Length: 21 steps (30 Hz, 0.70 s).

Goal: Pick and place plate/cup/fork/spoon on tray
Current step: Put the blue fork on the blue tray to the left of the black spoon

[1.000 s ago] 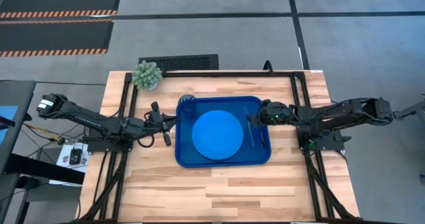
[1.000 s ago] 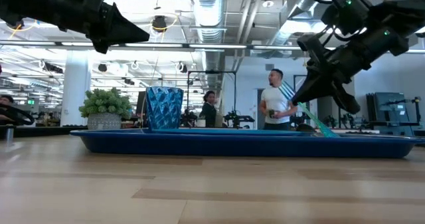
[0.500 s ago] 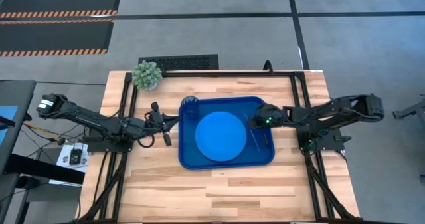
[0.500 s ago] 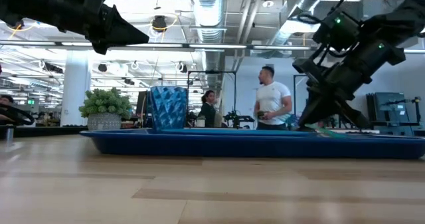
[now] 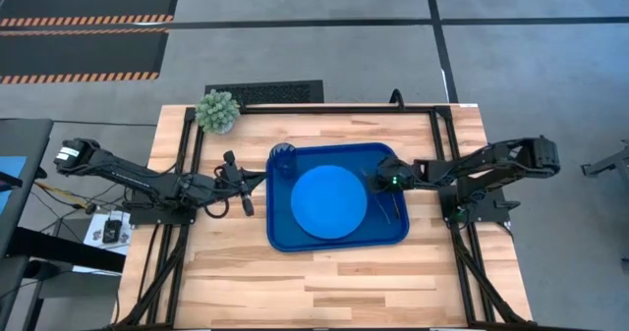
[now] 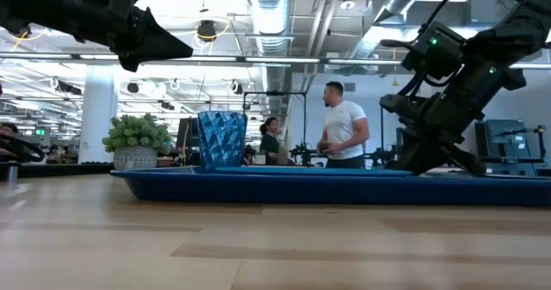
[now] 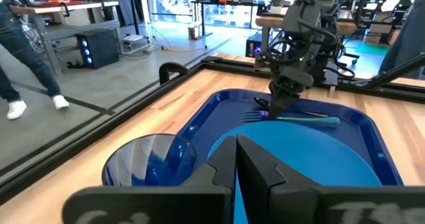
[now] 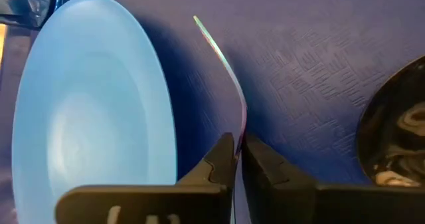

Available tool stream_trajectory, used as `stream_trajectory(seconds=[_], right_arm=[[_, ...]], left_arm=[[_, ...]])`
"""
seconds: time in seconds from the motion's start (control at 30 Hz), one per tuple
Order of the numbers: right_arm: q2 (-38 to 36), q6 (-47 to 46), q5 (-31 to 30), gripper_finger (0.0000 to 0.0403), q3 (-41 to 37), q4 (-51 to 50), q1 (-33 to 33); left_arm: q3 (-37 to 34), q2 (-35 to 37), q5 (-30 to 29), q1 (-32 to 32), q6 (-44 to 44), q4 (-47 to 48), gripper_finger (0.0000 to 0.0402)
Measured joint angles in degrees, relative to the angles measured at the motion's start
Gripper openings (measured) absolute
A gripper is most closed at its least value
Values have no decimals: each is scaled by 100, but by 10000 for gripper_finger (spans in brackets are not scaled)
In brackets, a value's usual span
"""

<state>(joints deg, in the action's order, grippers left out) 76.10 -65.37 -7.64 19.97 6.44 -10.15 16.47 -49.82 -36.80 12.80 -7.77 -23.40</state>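
Note:
The dark-blue tray lies mid-table. On it are the light-blue plate, the dark-blue cup upright in the far left corner, the dark spoon and the teal-handled fork. The fork and spoon are on the tray floor right of the plate. My right gripper reaches down into the tray's right part, starting to open around the fork. My left gripper hangs shut and empty above the table, just left of the tray. My right gripper has the fork between its two fingers near the neck, where the tines meet the handle. The fingers come from above, slanting in from the table's right. The fork rests on its edge on the tray floor, its handle stretching away from the fingers beside the plate.
A small green potted plant stands at the table's far left corner. Black frame rails run along the table's sides. Bare wood lies near of the tray. People stand in the room beyond the table.
My right gripper has gone down into the tray with the fork. The fork was tilted, handle down, and now rests on its edge on the tray floor. The tray, with the plate and cup on it, has slid slightly toward the table's right edge.

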Motion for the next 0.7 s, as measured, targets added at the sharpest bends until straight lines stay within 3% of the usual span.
stream_trajectory(seconds=[0.37, 0.7], right_arm=[[-7, 204, -24, 80, -2, -42, 0], [-7, 290, -20, 82, 72, -160, 0]], left_arm=[[0, 0, 2, 0, -24, -4, 0], [0, 0, 3, 0, -24, -2, 0]])
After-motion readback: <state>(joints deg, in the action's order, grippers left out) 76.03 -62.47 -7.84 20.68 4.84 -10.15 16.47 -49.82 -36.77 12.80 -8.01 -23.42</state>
